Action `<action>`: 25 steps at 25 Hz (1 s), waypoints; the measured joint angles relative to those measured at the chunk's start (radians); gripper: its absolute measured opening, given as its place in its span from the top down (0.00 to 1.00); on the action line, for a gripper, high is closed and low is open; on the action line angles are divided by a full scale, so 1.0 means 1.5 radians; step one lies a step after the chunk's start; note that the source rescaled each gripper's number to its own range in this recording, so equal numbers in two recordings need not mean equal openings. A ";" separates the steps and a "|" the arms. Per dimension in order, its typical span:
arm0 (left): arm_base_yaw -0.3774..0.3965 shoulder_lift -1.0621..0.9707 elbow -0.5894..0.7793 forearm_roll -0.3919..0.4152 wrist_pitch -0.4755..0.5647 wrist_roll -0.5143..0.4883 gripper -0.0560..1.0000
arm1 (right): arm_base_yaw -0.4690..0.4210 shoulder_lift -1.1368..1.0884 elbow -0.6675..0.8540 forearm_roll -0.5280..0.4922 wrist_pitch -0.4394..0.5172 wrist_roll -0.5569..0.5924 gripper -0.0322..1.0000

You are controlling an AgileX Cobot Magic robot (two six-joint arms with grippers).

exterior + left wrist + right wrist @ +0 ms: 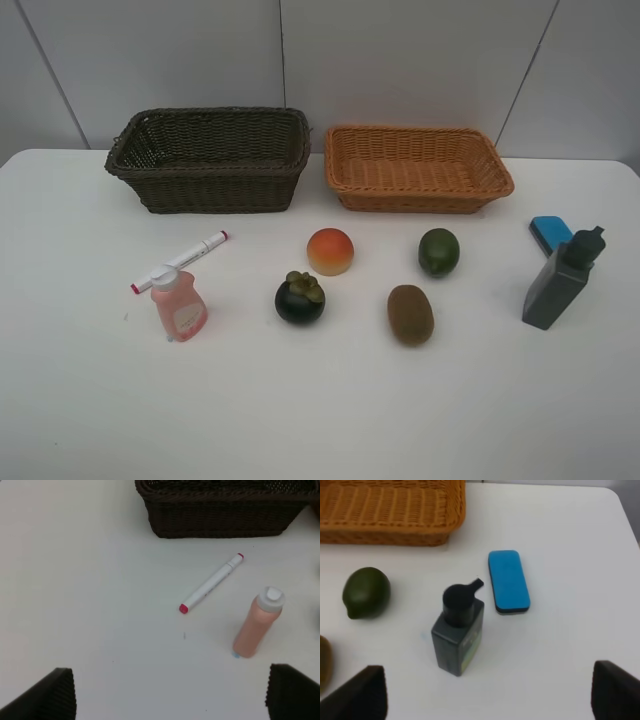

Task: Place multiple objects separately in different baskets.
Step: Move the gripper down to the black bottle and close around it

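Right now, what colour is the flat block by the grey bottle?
The flat block is bright blue; the right wrist view shows it best.

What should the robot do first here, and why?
Probably lower the right gripper toward the grey bottle. Its jaws stand open, the bottle stands upright just ahead of them, and the tan basket beyond it, like the dark basket, holds nothing yet.

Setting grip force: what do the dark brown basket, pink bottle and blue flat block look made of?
Dark brown woven basket: wicker or plastic rattan, matt; strands show. Pink bottle: probably plastic, smooth, faintly glossy. Blue flat block: smooth blue top, dark underlayer; plastic over felt, perhaps.
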 joint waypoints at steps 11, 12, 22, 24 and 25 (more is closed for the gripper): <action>0.000 0.000 0.000 0.000 -0.001 0.000 0.00 | 0.000 0.373 -0.137 0.106 -0.026 0.019 0.03; 0.000 0.000 0.000 0.000 -0.001 0.000 0.00 | 0.000 0.405 -0.149 0.116 -0.027 0.028 0.03; 0.000 0.000 0.000 0.000 -0.003 0.000 0.00 | 0.000 0.625 -0.204 0.121 -0.046 0.081 0.03; 0.000 0.000 0.000 0.000 -0.003 0.000 0.00 | 0.000 0.652 -0.204 0.107 -0.047 0.098 0.03; 0.000 0.000 0.000 0.000 -0.003 0.000 0.00 | 0.000 0.665 -0.204 0.099 -0.047 0.106 0.03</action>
